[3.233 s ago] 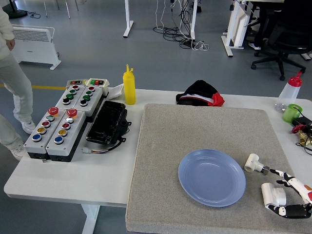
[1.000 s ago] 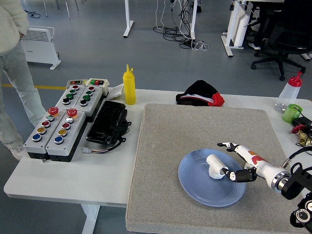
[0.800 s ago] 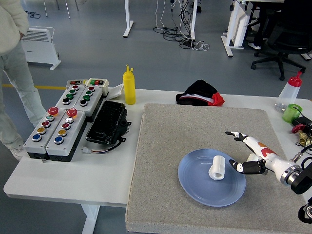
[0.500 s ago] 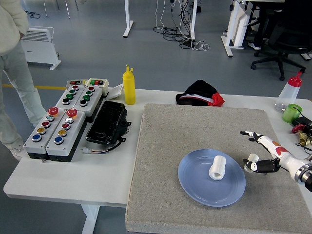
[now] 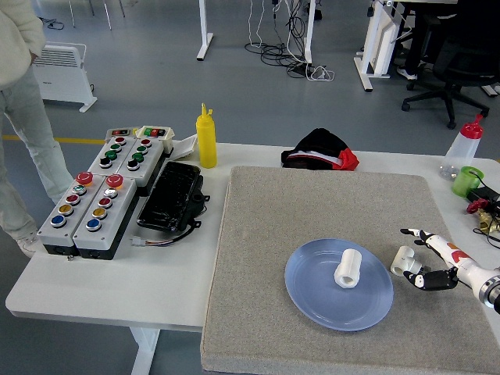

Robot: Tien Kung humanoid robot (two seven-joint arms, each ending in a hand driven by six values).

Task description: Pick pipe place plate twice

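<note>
Head view, for your reference. A white pipe fitting point(image 5: 348, 268) lay on the blue plate point(image 5: 312, 293), right of the plate's centre; the plate sat on the grey mat point(image 5: 328, 211) covering the right part of the counter point(image 5: 101, 289), toward the counter's near edge; a second white pipe piece point(image 5: 403, 260) rested on the mat just beside the plate's right rim, toward the counter's right edge. Your right hand point(image 5: 434, 266) entered from the right edge, fingers spread and released, holding nothing; its dark lower fingers point(image 5: 432, 280) were at or just beside the second piece, contact not discernible. Along the counter's left edge stood four button boxes point(image 5: 98, 187) and a black tray point(image 5: 172, 197); a yellow squeeze bottle point(image 5: 207, 137) and a black-and-red cloth point(image 5: 322, 150) lay along the far edge; a person point(image 5: 19, 94) stood on the floor beyond the counter's left edge.
</note>
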